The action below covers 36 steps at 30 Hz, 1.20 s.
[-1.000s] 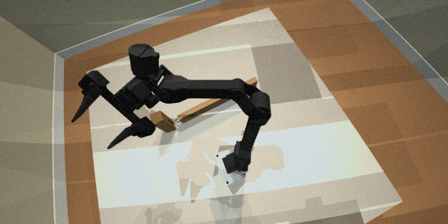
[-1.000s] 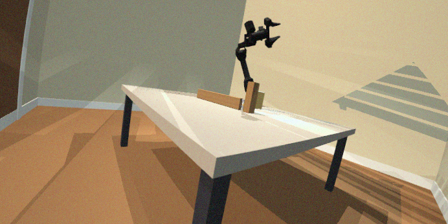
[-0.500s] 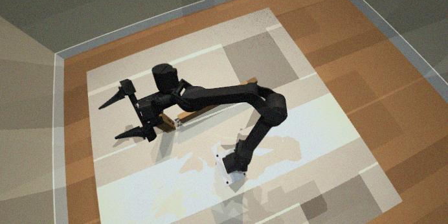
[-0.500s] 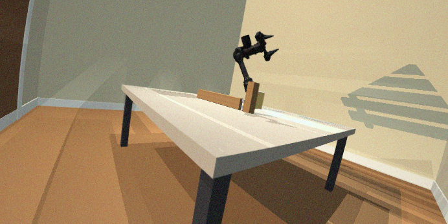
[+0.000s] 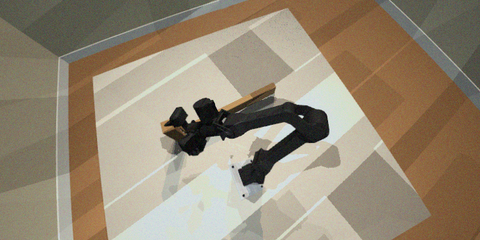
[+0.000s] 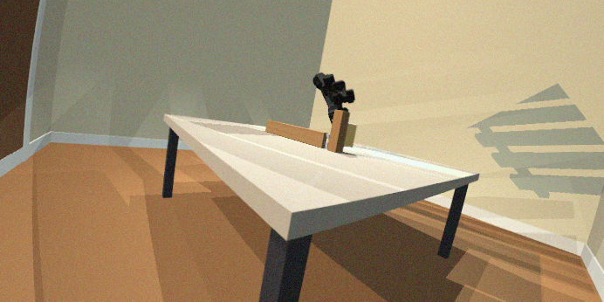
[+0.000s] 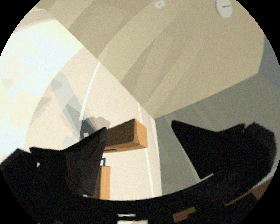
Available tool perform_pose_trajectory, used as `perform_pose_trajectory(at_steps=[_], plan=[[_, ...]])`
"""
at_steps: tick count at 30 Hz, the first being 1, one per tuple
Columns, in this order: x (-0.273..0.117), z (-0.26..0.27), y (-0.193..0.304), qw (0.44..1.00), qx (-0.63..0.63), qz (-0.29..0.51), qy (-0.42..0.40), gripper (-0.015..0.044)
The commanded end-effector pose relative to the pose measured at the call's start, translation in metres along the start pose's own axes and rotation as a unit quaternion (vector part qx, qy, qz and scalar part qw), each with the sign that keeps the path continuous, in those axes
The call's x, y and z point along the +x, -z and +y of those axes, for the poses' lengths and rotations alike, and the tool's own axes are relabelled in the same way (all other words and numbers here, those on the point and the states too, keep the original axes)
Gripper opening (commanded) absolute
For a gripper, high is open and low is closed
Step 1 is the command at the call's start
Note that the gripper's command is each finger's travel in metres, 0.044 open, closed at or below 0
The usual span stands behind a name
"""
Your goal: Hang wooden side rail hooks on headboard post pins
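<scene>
The wooden side rail [image 5: 263, 91] [image 6: 297, 133] [image 7: 105, 184] lies on its long edge on the table, one end close to the post. The short wooden headboard post [image 5: 168, 127] [image 6: 338, 132] [image 7: 140, 134] stands upright on the table. A bit of steel hook [image 6: 326, 138] [image 7: 103, 161] shows at the rail's near end, beside the post. Whether the hooks sit on the pins cannot be told, as the slot is hidden. My gripper [image 5: 177, 134] [image 7: 140, 127] is open and empty, tilted above the post, whose top shows low between the fingers in the wrist view.
The pale table [image 5: 132, 164] [image 6: 262, 180] carries everything. The arm's base plate [image 5: 239, 182] is at the front of the rail in the top view, and the arm arches over beside the rail. A pale yellowish panel [image 6: 351, 135] stands behind the post in the exterior view.
</scene>
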State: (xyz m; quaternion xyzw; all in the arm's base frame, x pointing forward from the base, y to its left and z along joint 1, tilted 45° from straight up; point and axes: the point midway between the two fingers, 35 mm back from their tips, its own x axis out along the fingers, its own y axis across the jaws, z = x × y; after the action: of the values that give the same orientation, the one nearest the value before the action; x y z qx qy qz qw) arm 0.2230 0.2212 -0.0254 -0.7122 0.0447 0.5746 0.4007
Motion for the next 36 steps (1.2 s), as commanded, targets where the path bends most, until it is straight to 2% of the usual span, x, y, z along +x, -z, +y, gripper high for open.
perform_pose_trajectory(at_steps=[1, 5, 28, 32, 36], plan=[[-0.013, 0.046, 0.027, 0.993, -0.055, 0.086, -0.054, 0.0440], [-0.026, 0.082, 0.044, 0.980, -0.096, 0.142, -0.104, 0.0440], [-0.026, 0.082, 0.045, 0.981, -0.088, 0.142, -0.103, 0.0440], [-0.026, 0.075, 0.051, 0.983, 0.087, 0.138, -0.084, 0.0440], [-0.027, 0.066, 0.059, 0.944, 0.296, 0.131, -0.063, 0.0440]])
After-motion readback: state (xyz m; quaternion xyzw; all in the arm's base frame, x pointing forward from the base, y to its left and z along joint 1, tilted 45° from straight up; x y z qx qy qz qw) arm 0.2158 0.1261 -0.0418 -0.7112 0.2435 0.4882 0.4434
